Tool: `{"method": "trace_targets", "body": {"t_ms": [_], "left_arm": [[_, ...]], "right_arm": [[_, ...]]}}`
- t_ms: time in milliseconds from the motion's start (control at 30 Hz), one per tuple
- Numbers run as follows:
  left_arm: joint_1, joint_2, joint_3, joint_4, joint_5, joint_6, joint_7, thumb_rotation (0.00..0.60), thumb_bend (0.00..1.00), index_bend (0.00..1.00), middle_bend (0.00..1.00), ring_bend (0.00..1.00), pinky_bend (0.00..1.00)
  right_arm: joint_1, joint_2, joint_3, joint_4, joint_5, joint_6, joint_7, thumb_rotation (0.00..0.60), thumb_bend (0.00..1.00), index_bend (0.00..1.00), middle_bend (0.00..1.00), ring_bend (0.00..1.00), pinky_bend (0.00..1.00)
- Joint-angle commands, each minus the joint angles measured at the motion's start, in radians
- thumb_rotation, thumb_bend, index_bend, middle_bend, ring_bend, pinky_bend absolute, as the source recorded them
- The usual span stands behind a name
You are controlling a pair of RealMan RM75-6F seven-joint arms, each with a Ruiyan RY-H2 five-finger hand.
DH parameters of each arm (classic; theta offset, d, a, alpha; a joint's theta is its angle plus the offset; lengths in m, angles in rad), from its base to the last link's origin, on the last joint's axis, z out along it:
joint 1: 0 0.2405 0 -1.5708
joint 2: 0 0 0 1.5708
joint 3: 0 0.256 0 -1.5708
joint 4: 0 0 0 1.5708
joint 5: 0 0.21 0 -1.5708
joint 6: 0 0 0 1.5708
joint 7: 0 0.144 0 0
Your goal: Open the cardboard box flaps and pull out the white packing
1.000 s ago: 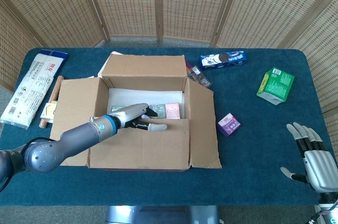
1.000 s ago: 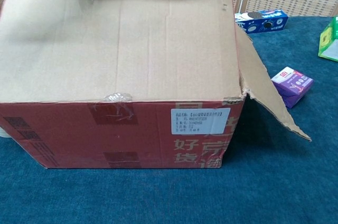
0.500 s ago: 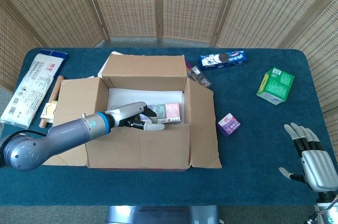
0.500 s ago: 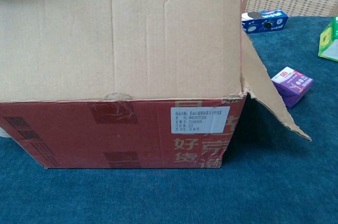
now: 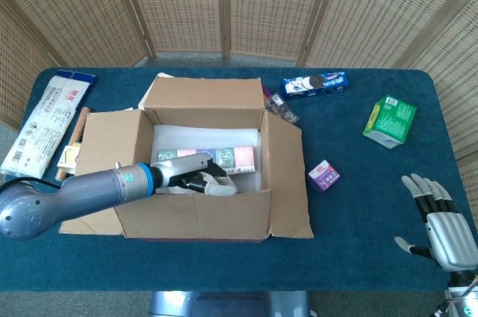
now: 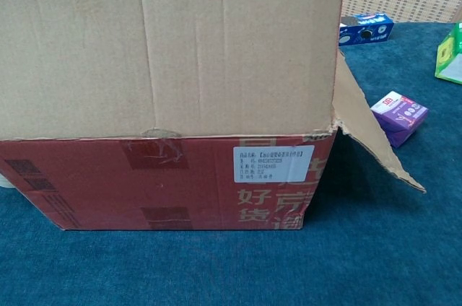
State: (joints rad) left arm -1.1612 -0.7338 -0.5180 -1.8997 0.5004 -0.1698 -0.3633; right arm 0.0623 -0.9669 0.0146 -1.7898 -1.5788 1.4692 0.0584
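The cardboard box (image 5: 196, 216) stands open at the table's middle, its far, left and right flaps folded outward. White packing (image 5: 205, 136) lines the inside, with small coloured packs (image 5: 224, 157) lying on it. My left hand (image 5: 196, 175) reaches in from the left and pushes the near flap (image 5: 194, 211) from inside, fingers curled behind it. In the chest view that flap (image 6: 166, 46) stands upright and fills the upper frame, hiding the hand. My right hand (image 5: 437, 220) hovers at the table's near right corner, fingers spread, holding nothing.
A blue cookie box (image 5: 314, 84), a green carton (image 5: 390, 118) and a small purple box (image 5: 323, 176) lie right of the cardboard box. A long white packet (image 5: 46, 122) and a wooden roll (image 5: 71, 145) lie to its left. Wicker screens stand behind.
The near flap has swung up from leaning over the opening to upright, with my left hand moving toward me along it. The right hand has barely moved.
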Motion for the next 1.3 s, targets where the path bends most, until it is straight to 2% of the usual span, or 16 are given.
{"method": "trace_targets", "body": {"t_ms": [33, 433, 667, 900, 1167, 1300], "left_arm": [[0.023, 0.0, -0.034, -0.02, 0.024, -0.035, -0.003, 0.207, 0.0, 0.52, 0.4, 0.23, 0.52], [0.1, -0.006, -0.134, -0.105, 0.086, -0.086, 0.014, 0.208, 0.0, 0.52, 0.4, 0.23, 0.52], [0.121, -0.017, -0.147, -0.136, 0.115, -0.088, 0.022, 0.203, 0.0, 0.52, 0.4, 0.23, 0.52], [0.138, -0.041, -0.162, -0.139, 0.117, -0.134, 0.019, 0.21, 0.0, 0.51, 0.4, 0.23, 0.52], [0.129, -0.062, -0.122, -0.141, 0.165, -0.118, 0.023, 0.211, 0.0, 0.51, 0.4, 0.23, 0.52], [0.133, -0.063, -0.097, -0.154, 0.202, -0.035, 0.027, 0.204, 0.0, 0.5, 0.39, 0.22, 0.5]], "right_arm": [[0.0, 0.0, 0.0, 0.0, 0.0, 0.0, -0.002, 0.6, 0.0, 0.0, 0.0, 0.0, 0.0], [0.001, -0.002, 0.0, -0.001, 0.0, -0.001, -0.007, 0.6, 0.0, 0.0, 0.0, 0.0, 0.0], [0.001, -0.002, -0.001, -0.001, 0.001, -0.001, -0.008, 0.6, 0.0, 0.0, 0.0, 0.0, 0.0], [0.001, -0.002, 0.0, -0.001, 0.001, -0.001, -0.009, 0.6, 0.0, 0.0, 0.0, 0.0, 0.0], [0.0, 0.0, -0.001, -0.003, -0.002, 0.002, -0.008, 0.6, 0.0, 0.0, 0.0, 0.0, 0.0], [0.0, 0.002, -0.001, -0.004, -0.002, 0.003, -0.005, 0.6, 0.0, 0.0, 0.0, 0.0, 0.0]]}}
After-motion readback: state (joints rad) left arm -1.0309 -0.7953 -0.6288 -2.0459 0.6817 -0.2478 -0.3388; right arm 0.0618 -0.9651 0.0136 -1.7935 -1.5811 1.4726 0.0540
